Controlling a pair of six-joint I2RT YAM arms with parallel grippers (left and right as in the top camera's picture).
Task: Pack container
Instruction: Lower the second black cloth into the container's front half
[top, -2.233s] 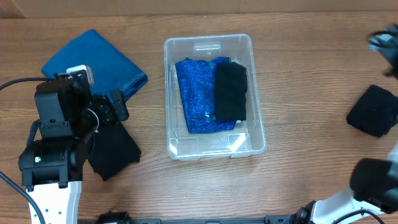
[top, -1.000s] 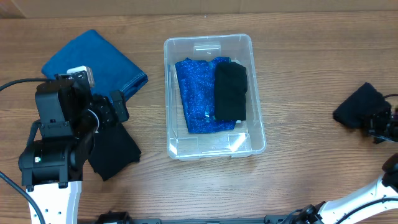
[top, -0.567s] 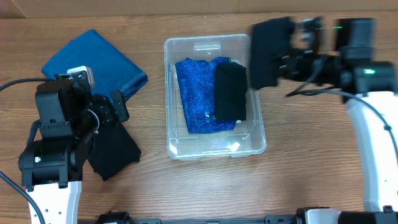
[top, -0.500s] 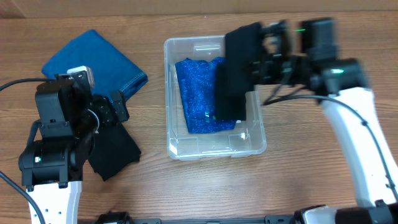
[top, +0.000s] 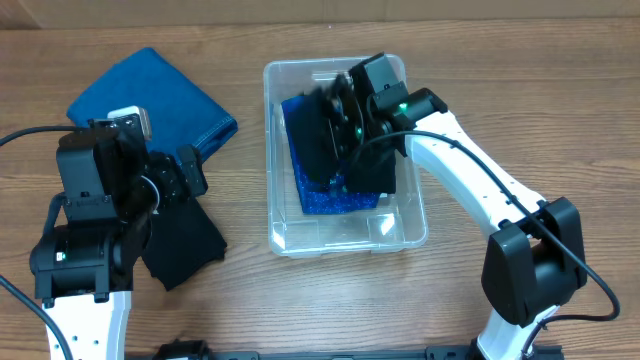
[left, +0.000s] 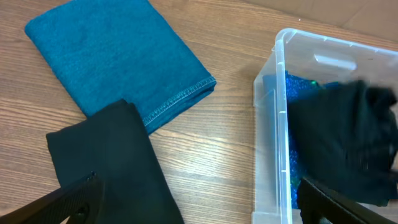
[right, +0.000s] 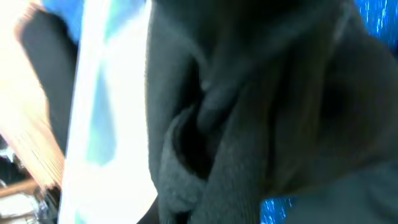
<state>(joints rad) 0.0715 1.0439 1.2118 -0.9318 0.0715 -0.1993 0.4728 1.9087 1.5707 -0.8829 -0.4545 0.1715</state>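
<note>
While the right hand (top: 345, 118) grips a black cloth (top: 316, 145) over the container (top: 345, 248), 1 blue fabric (top: 340, 200) and 1 black fold (top: 380, 175) lie inside; the left hand (left: 199, 182) gapes empty.

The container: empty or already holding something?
Partly filled. In the container, a blue cloth and a folded black cloth lie; the right gripper holds a second black cloth over them.

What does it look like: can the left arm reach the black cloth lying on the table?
Probably yes: the black cloth lies uncovered right by the open left gripper, with nothing between them.
</note>
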